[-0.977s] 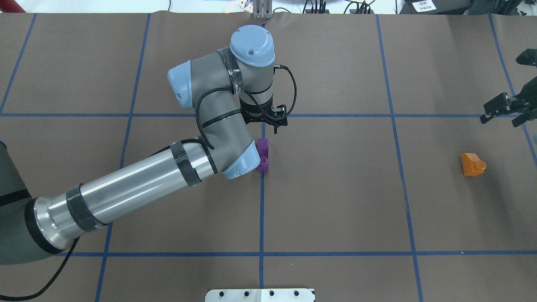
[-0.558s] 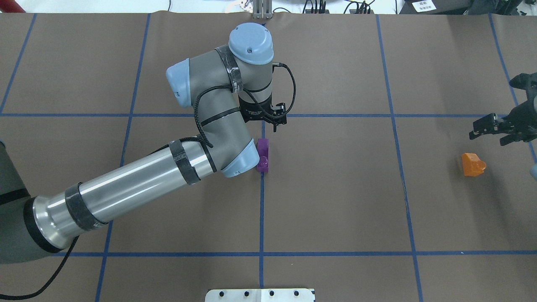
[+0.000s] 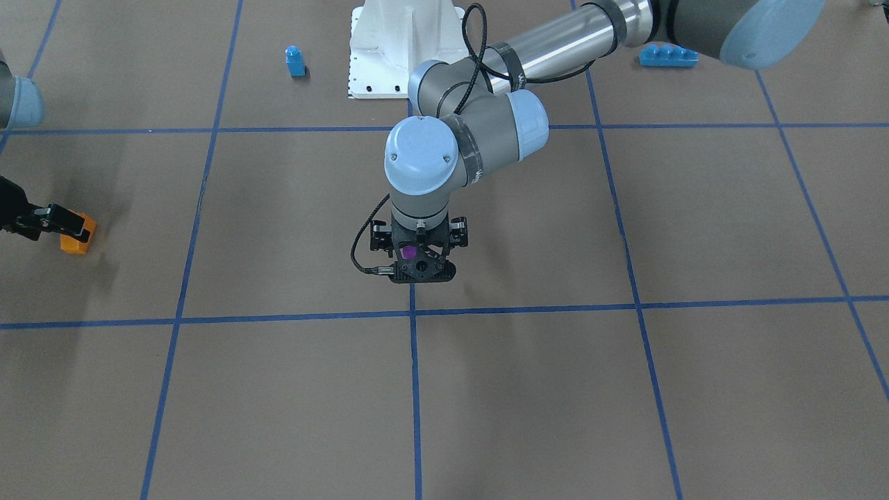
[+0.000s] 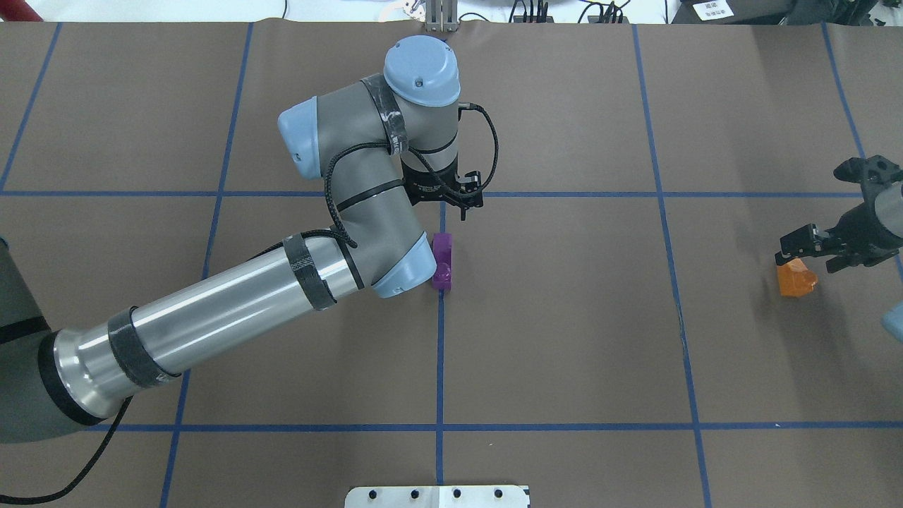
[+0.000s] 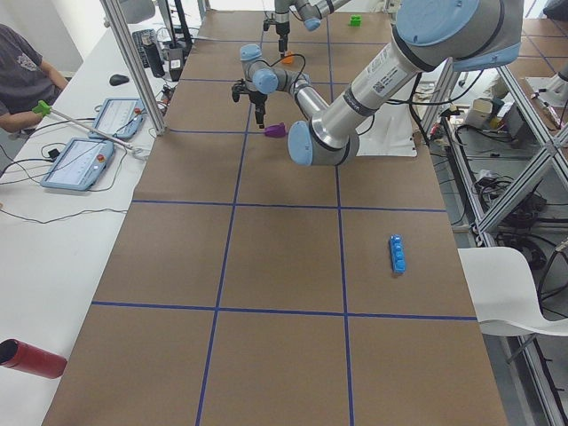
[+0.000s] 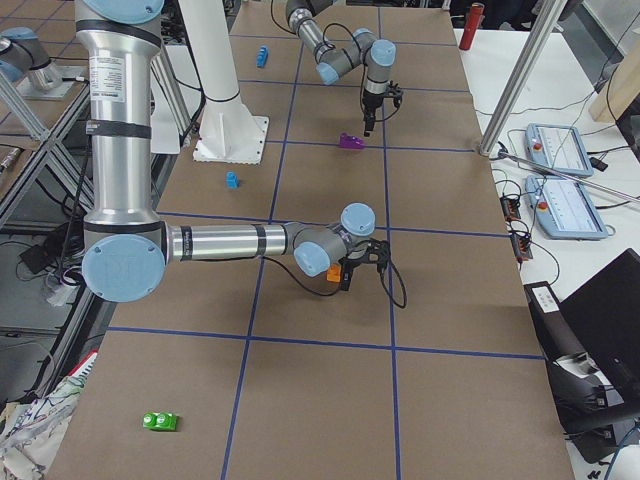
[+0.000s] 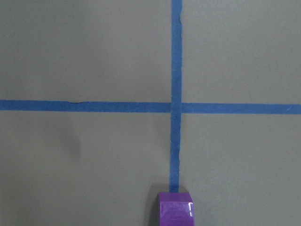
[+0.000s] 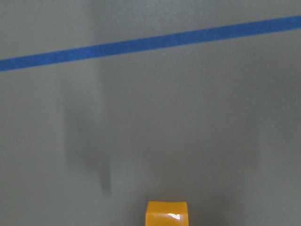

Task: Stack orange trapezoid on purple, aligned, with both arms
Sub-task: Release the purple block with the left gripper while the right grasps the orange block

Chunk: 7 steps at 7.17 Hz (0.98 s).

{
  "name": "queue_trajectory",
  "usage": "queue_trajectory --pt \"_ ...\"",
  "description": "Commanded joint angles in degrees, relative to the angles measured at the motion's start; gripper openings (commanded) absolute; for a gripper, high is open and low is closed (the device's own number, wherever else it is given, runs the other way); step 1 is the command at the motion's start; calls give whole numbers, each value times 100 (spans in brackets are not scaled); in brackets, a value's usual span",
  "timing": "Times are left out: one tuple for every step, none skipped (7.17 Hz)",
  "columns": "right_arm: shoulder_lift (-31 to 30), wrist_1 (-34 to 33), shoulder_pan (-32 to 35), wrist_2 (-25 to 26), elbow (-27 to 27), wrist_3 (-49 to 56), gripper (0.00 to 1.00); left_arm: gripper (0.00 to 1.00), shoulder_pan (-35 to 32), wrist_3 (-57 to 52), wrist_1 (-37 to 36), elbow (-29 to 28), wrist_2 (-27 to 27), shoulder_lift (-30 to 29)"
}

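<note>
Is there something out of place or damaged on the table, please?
Nothing stands out. The purple lies on a blue tape line; the orange trapezoid sits close by the fingers of the right gripper. No damage or spill shows.

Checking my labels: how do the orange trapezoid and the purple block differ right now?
The purple block is purple and lies on a blue tape line; the orange trapezoid is orange and lies off the lines on bare brown paper. Both are small and glossy.
</note>
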State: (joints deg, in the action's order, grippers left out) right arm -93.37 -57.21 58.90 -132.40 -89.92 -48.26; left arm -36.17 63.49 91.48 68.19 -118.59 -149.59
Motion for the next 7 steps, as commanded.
queue_trajectory --pt "-173 211 -185 4 1 -8 93 100 -13 49 -7 97 3 9" --pt "-155 211 -203 13 1 -8 48 100 -4 59 -7 98 3 9" --pt "-129 211 -204 13 10 -8 0 100 -4 50 -7 98 3 17" --pt "-103 211 -204 4 -8 -8 0 100 -4 59 -7 98 3 26" --pt "-76 211 -204 4 -17 1 0 100 -4 50 -7 115 3 26" --pt "-50 132 -204 -40 -191 -17 0 100 -56 32 -7 220 -6 44" --pt "46 -269 -169 -57 -523 -17 0 100 -161 -29 -33 439 -32 105"
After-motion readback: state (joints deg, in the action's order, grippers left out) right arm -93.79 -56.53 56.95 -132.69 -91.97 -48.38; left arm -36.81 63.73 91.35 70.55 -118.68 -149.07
